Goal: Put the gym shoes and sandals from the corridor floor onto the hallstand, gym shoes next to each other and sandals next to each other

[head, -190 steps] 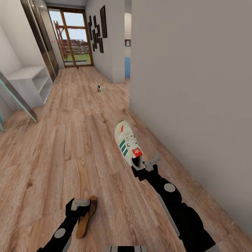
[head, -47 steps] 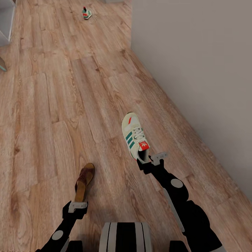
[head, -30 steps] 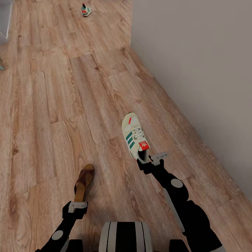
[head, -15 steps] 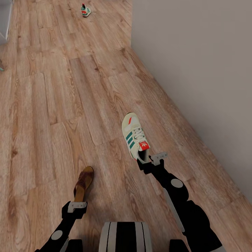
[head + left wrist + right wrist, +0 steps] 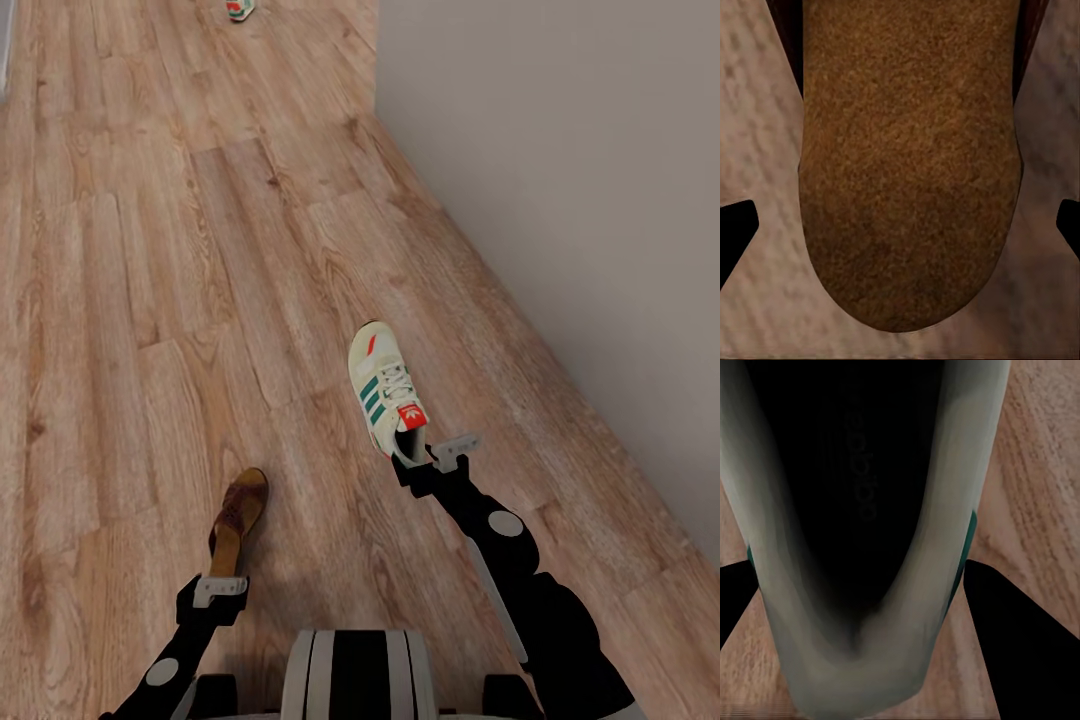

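Currently, a sneaker (image 5: 384, 397) is gripped at its heel by the right gripper (image 5: 428, 462) and held above the wood floor (image 5: 150, 250), toe pointing away, near the grey wall (image 5: 560, 150). A sandal (image 5: 236, 519) is on the floor, its heel between the open jaws of the left gripper (image 5: 220, 590). Another sneaker (image 5: 238, 8) is seen far ahead on the floor.

Plain grey wall (image 5: 560, 180) along the right side, its corner toward the far end.
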